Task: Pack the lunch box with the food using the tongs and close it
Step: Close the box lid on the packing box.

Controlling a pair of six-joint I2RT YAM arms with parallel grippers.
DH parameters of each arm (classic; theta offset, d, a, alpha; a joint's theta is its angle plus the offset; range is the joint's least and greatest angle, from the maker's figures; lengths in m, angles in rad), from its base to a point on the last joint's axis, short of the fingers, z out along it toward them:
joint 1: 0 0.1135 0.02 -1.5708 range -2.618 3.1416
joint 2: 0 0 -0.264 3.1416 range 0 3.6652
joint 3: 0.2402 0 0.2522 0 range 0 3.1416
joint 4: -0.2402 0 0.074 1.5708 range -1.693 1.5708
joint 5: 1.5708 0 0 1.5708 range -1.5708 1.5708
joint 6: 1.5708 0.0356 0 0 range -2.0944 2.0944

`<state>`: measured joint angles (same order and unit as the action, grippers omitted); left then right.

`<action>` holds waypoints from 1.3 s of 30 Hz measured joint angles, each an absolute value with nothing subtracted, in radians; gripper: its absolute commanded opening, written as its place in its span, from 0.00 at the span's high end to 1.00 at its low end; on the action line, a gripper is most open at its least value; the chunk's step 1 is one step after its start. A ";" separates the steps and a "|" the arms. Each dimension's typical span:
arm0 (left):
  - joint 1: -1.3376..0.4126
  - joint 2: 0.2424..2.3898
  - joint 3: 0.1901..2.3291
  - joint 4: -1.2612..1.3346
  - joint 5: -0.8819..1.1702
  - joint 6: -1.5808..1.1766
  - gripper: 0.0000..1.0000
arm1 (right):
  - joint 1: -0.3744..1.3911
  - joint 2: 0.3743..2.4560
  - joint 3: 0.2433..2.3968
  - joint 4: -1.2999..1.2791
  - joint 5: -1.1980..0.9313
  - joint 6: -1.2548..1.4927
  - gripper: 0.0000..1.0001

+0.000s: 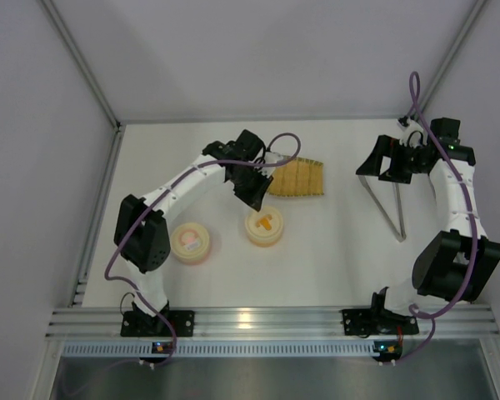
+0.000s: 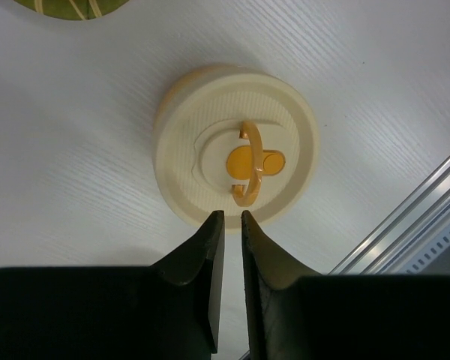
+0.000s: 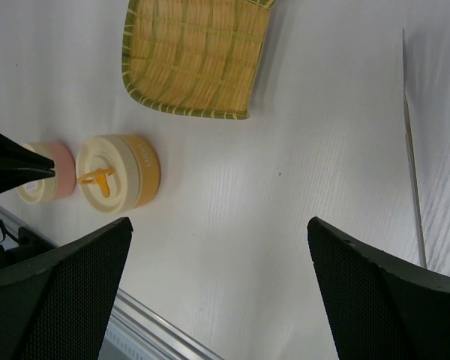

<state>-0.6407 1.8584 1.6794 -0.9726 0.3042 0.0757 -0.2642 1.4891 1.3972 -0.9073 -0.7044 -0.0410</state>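
Note:
The lunch box point(image 1: 265, 226) is a round orange tub with a cream lid and an orange loop handle point(image 2: 249, 162); it also shows in the right wrist view point(image 3: 120, 174). My left gripper point(image 1: 252, 190) hangs over it, jaws drawn to a narrow slit with nothing between them, the tips point(image 2: 229, 217) just short of the handle. The tongs point(image 1: 385, 204) lie in a narrow V on the table at the right, seen as a thin strip point(image 3: 411, 142). My right gripper point(image 1: 393, 158) is above their spread ends, wide open point(image 3: 219, 225) and empty. No food is in view.
A yellow ribbed tray point(image 1: 298, 177) with a green rim point(image 3: 195, 56) lies behind the lunch box. A round pink container point(image 1: 192, 242) stands left of the lunch box. The aluminium rail point(image 1: 267, 321) runs along the near edge.

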 measured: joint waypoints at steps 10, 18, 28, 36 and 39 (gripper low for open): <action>-0.657 1.905 1.670 -0.968 0.326 0.076 0.81 | -0.264 1.501 1.395 -0.907 -0.704 -0.041 0.01; -0.682 1.909 1.650 -0.963 0.337 0.077 0.82 | -0.264 1.501 1.394 -0.906 -0.704 -0.041 0.01; -0.690 1.909 1.646 -0.962 0.348 0.077 0.83 | -0.264 1.501 1.394 -0.906 -0.705 -0.041 0.01; -0.690 1.909 1.647 -0.962 0.343 0.077 0.83 | -0.264 1.501 1.394 -0.906 -0.705 -0.041 0.01; -0.690 1.909 1.658 -0.963 0.334 0.078 0.83 | -0.264 1.501 1.394 -0.906 -0.705 -0.041 0.01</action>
<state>-0.6903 1.9091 1.6581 -0.9630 0.3344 0.0780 -0.2642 1.5013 1.3945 -0.9062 -0.7048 -0.0410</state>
